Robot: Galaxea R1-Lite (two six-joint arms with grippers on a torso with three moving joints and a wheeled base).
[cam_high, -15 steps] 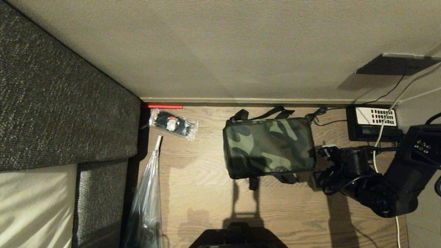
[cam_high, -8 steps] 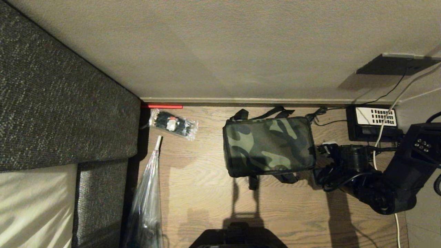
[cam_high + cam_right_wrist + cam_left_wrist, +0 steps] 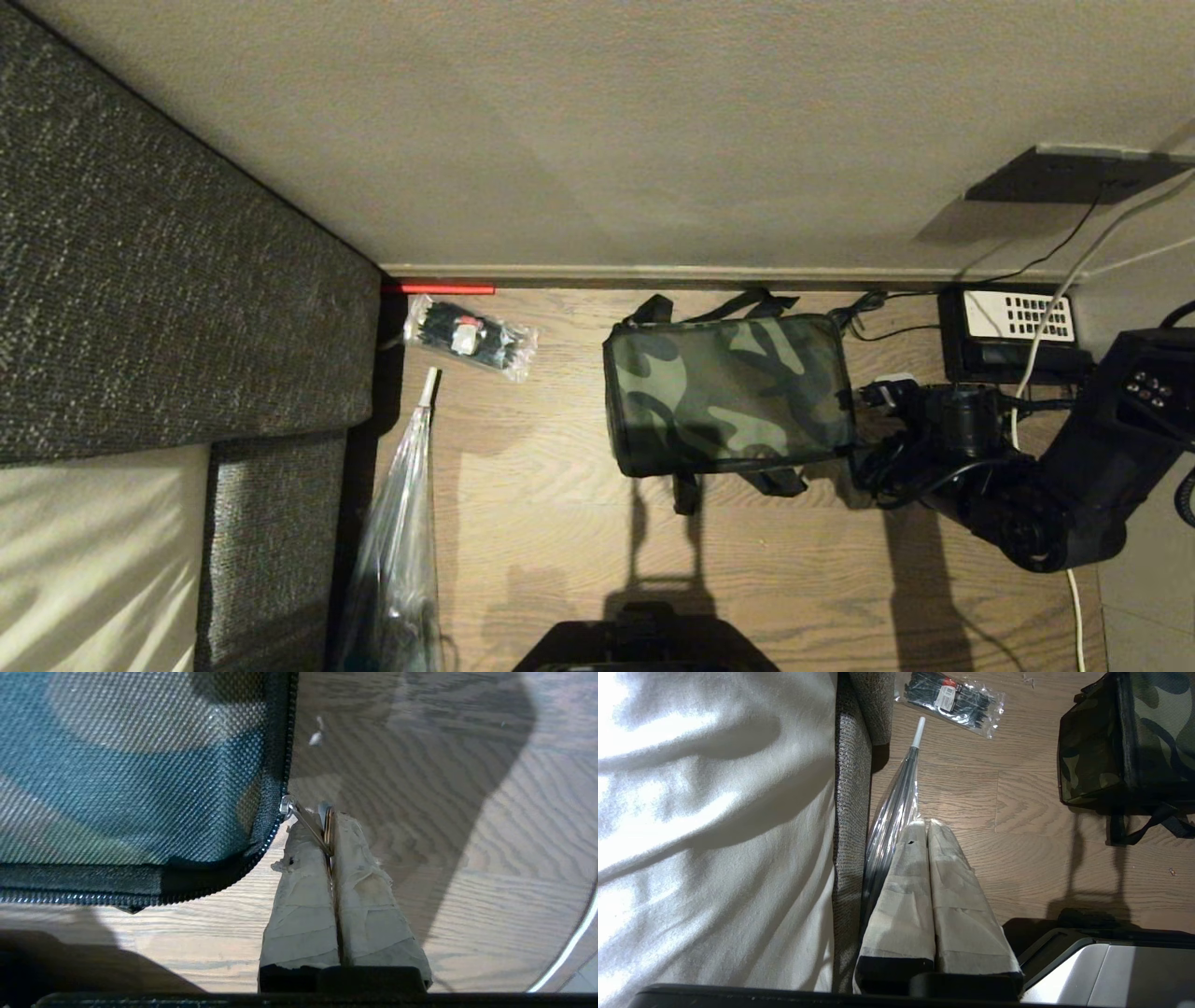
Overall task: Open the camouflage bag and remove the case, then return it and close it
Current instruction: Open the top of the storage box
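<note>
The camouflage bag (image 3: 728,397) sits closed on the wooden floor near the wall, its black straps spread around it. It also shows in the left wrist view (image 3: 1092,756) and the right wrist view (image 3: 140,765). My right gripper (image 3: 882,387) is at the bag's right end. Close up, the right gripper (image 3: 327,821) is shut on the metal zipper pull (image 3: 308,823), which hangs from the black zipper at the bag's corner. My left gripper (image 3: 927,823) is parked low by the sofa, shut and empty. The case is hidden.
A clear packet of black cable ties (image 3: 471,338) lies left of the bag. A long thing in clear plastic (image 3: 401,523) leans along the grey sofa (image 3: 168,280). A black desk telephone (image 3: 1013,331) and cables sit at the far right. My base (image 3: 644,644) is at the near edge.
My right gripper has edged a little toward the wall along the bag's right end, still shut on the zipper pull. The bag's near edge has shifted slightly with it.
</note>
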